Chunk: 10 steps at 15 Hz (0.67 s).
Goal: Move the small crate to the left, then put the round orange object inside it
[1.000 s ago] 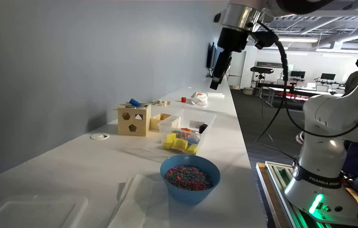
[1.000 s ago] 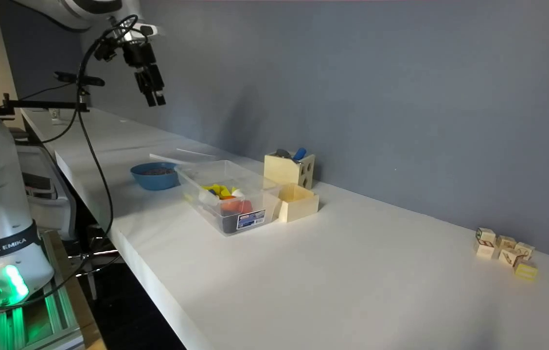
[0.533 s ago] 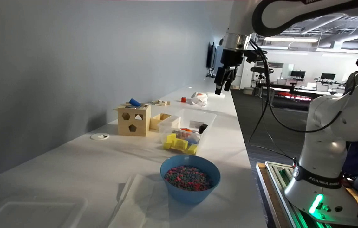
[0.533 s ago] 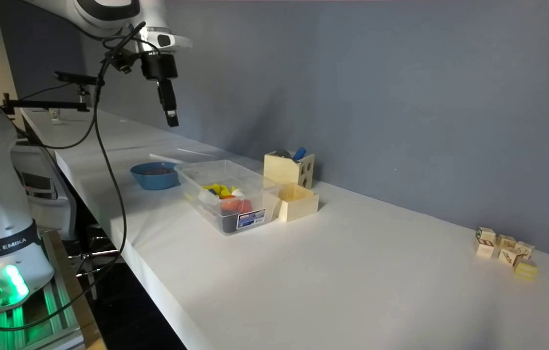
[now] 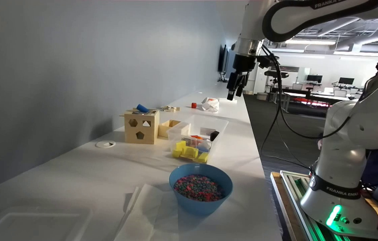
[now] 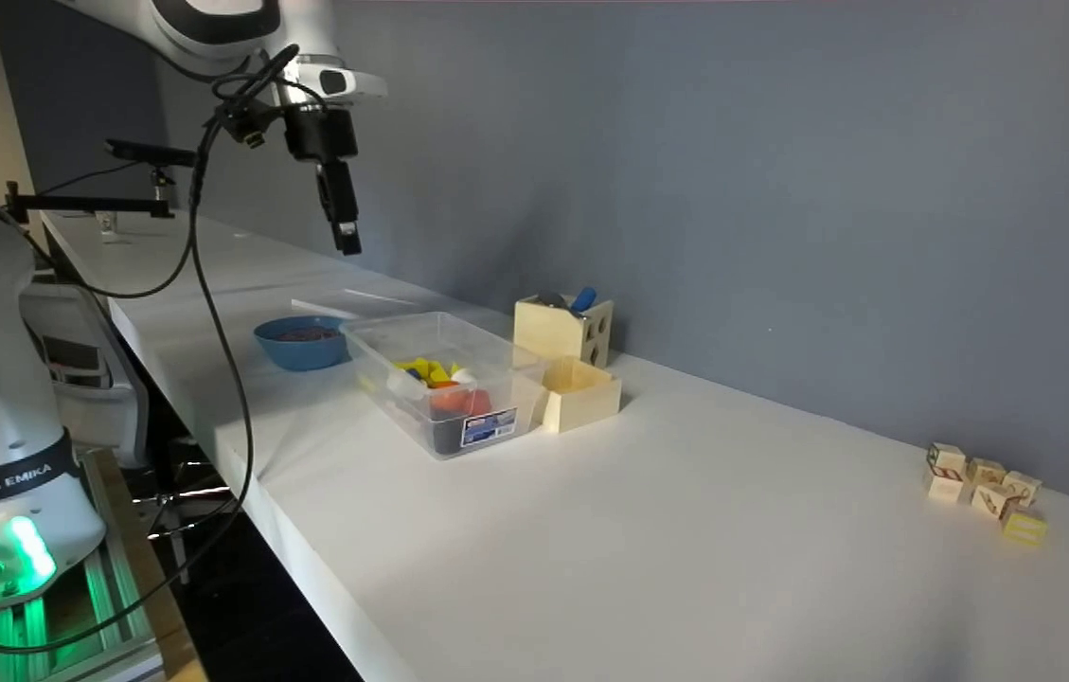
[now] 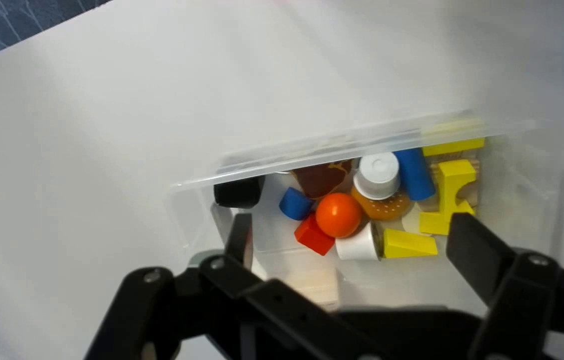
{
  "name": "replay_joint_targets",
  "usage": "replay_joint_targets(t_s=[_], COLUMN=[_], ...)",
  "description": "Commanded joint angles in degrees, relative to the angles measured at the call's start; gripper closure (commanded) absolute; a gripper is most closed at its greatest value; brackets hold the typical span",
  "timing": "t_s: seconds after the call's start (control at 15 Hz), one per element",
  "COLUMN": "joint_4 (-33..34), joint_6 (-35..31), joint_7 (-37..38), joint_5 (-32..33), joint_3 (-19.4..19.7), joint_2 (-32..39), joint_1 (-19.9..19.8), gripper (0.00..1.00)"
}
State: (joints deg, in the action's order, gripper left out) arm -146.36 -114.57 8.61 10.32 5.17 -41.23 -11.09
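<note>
The small crate, a low box of pale wood, stands between the wooden cube and the clear plastic bin in both exterior views [image 5: 164, 131] [image 6: 585, 405]. Part of it shows in the wrist view [image 7: 322, 286], the rest hidden behind the gripper. The round orange object [image 7: 338, 215] lies in the clear bin [image 7: 286, 162], against a red block and a white cup. My gripper is high above the table in both exterior views [image 5: 235, 95] [image 6: 347, 248]. In the wrist view the gripper [image 7: 350, 235] is open and empty, its fingers wide apart over the bin.
The bin also holds yellow blocks [image 7: 409, 243], blue pieces and a black piece. The taller wooden cube [image 5: 141, 129] stands by the wall. A blue bowl [image 5: 199, 207] of beads and a white cloth or paper [image 5: 148, 214] are near the bin. Small letter blocks [image 6: 993, 497] lie farther along.
My gripper has come down, moved over the bin and turned about its axis, with most of the motion in the first half second. The objects on the table have not moved.
</note>
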Motion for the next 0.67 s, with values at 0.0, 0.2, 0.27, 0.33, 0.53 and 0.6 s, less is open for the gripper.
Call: replay_joint_targets(t_s=[0.0, 0.2, 0.27, 0.33, 0.53, 0.6], joint_4=[4.6, 11.2, 13.4, 15.5, 21.5, 16.1], joint_6=[1.4, 4.8, 5.2, 6.1, 6.6, 4.0], joint_7=[-15.3, -28.9, -31.5, -34.0, -30.8, -32.5], joint_5=[3.5, 2.1, 1.1, 0.4, -3.6, -0.8], joint_3=[10.4, 17.1, 18.5, 19.3, 18.2, 17.9], joint_2=[6.8, 14.2, 16.6, 18.5, 23.1, 19.1], joint_1=[-0.9, -1.1, -0.7, -0.4, -0.6, -2.1], gripper=[0.0, 0.0, 0.0, 0.0, 0.0, 0.0])
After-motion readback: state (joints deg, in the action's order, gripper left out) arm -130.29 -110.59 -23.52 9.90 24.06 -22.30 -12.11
